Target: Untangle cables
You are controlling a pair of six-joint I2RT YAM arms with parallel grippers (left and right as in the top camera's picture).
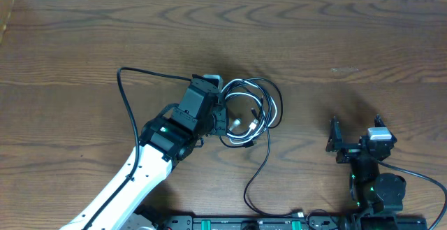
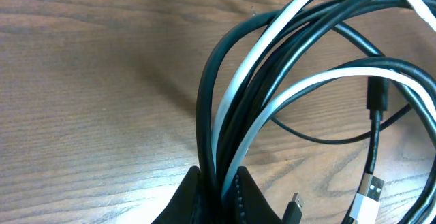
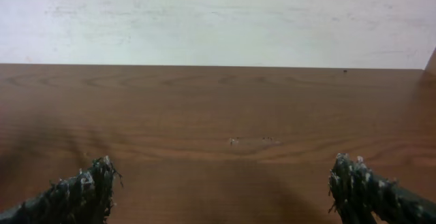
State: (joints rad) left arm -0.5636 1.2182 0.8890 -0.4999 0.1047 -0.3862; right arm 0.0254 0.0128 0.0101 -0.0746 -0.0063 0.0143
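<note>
The cables (image 1: 253,110) hang as a tangled coil of black and white loops above the middle of the table. My left gripper (image 1: 222,120) sits at the coil's left edge. In the left wrist view it (image 2: 218,190) is shut on a bunch of black cord (image 2: 204,101) and white cord (image 2: 262,54) strands rising between its fingers. Small plug ends (image 2: 371,186) hang above the wood to the right. One black tail (image 1: 255,177) runs from the coil toward the front edge. My right gripper (image 1: 355,128) stands open far to the right, with only bare wood between its fingers (image 3: 95,183).
The left arm's own black cable (image 1: 128,98) arches over the table to the left of the coil. The arm bases and a black rail (image 1: 265,223) line the front edge. Behind the wooden table (image 3: 218,101) stands a white wall (image 3: 218,20).
</note>
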